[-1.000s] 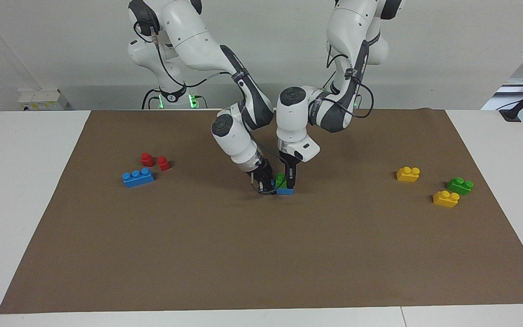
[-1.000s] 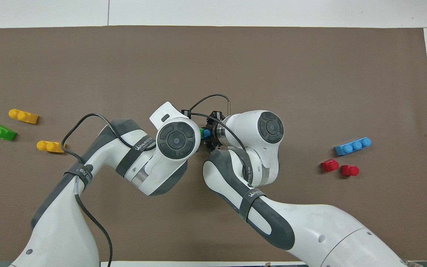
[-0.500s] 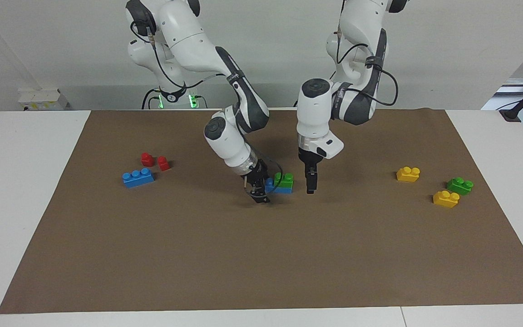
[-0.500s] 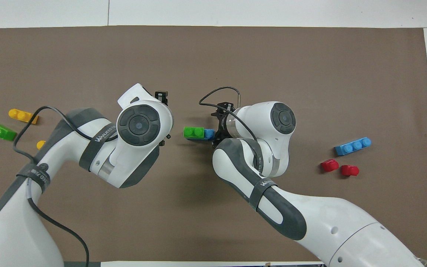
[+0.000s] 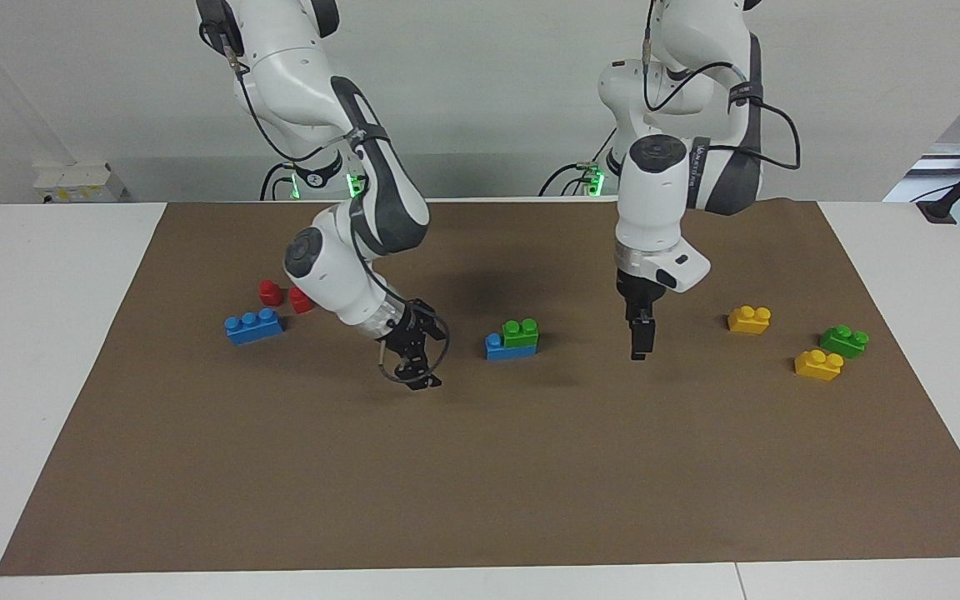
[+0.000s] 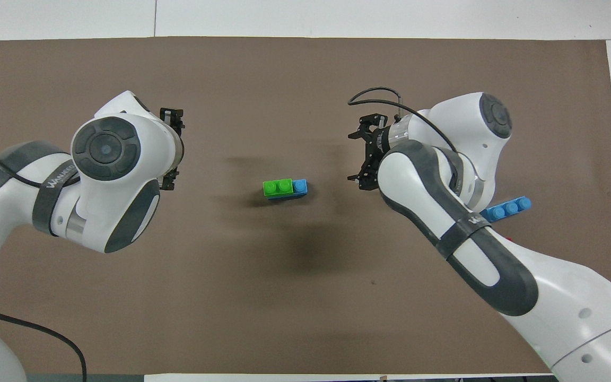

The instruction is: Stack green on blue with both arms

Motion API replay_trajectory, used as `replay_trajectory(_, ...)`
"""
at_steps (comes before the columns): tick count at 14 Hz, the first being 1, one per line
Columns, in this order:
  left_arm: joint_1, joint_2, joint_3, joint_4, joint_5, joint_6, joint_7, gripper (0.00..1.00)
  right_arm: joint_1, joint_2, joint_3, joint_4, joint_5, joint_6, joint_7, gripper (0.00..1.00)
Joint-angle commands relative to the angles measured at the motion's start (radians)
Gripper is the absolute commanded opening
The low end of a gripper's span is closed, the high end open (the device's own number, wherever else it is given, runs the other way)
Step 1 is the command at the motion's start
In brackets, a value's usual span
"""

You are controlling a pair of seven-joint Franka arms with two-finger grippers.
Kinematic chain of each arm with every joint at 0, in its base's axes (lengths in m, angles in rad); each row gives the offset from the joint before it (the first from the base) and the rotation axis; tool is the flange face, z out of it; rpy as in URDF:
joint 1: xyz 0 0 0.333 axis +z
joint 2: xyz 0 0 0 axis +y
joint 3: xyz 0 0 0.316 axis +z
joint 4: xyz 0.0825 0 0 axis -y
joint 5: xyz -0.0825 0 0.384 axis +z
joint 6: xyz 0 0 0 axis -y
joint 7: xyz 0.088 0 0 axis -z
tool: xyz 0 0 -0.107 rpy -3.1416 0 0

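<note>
A green brick [image 5: 521,332] sits stacked on a blue brick [image 5: 507,348] at the middle of the mat. It covers the blue brick's end toward the left arm, and one blue stud [image 6: 299,186] stays bare beside the green brick [image 6: 277,187]. My left gripper [image 5: 638,340] hangs open and empty well above the mat, beside the stack toward the left arm's end; it also shows in the overhead view [image 6: 170,148]. My right gripper [image 5: 412,367] is open and empty, tilted, low over the mat beside the stack toward the right arm's end; it also shows in the overhead view [image 6: 363,157].
A second blue brick [image 5: 253,325] and two red blocks [image 5: 270,292] lie toward the right arm's end. Two yellow bricks [image 5: 749,319] [image 5: 818,365] and a second green brick [image 5: 844,340] lie toward the left arm's end. All rest on a brown mat [image 5: 530,467].
Both grippers have let go of the bricks and drawn apart sideways, each toward its own end. The green-on-blue stack stays where it was.
</note>
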Motion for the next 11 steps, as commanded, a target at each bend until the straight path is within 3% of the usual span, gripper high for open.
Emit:
replay_trajectory(1, 0.060, -0.012, -0.009, 0.024, 0.007, -0.048, 0.165, 1.00, -0.095, -0.076, 0.009, 0.010, -0.047, -0.132, -0.227, 1.00)
replay_trajectory(7, 0.129, -0.012, -0.007, 0.098, -0.040, -0.161, 0.720, 1.00, -0.234, -0.203, 0.007, 0.124, -0.282, -0.491, -0.836, 1.00)
replay_trajectory(11, 0.184, -0.010, -0.004, 0.218, -0.142, -0.326, 1.122, 1.00, -0.256, -0.334, 0.009, 0.135, -0.469, -0.607, -1.249, 1.00)
